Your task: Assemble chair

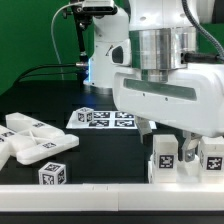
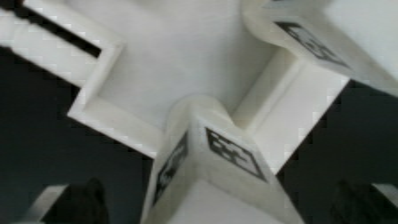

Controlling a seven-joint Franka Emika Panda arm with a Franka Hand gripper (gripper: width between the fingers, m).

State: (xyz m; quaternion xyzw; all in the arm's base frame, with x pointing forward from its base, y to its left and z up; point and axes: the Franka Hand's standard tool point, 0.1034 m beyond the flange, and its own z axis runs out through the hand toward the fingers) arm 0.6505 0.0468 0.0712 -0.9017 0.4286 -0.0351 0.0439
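Tool [image 2: 210, 206]: fingers apart, either side of a tagged post [image 2: 217, 150], not gripping. Chair [image 1: 163, 158]: partly built, on counter [image 1: 110, 152], exterior view's right; loose parts [image 1: 30, 142] left.

A robotics lab rig — a black tabletop [image 1: 100, 145] before a green backdrop [image 1: 30, 40], a glossy white robot arm [image 1: 165, 50], the marker board [image 1: 105, 118] lying flat (square tags also on the loose white parts [image 1: 35, 148]).
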